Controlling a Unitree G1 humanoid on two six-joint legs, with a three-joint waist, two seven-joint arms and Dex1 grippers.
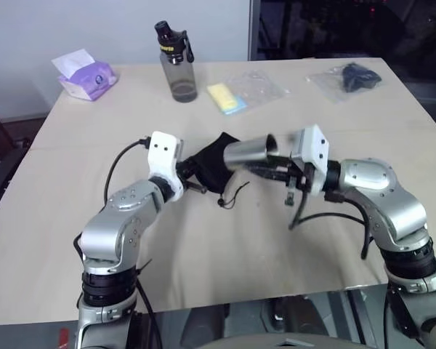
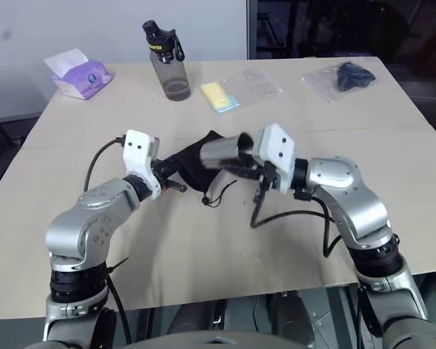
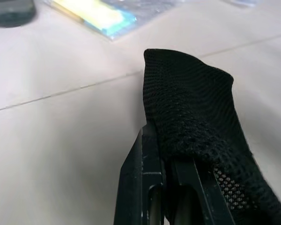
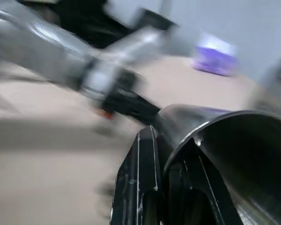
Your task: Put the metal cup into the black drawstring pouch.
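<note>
Above the counter [image 1: 225,254] both pickups look done: left tool [image 1: 198,183] pinches the black drawstring pouch [image 1: 214,163], right tool [image 1: 277,169] apparently grips the metal cup [image 1: 248,153] sideways just beside it, insertion still pending

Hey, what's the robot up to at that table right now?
It is packing a cup into a pouch. The left gripper is shut on the black drawstring pouch, holding it up off the table. The right gripper is shut on the metal cup, held on its side above the table right beside the pouch. The cup is not inside yet.
</note>
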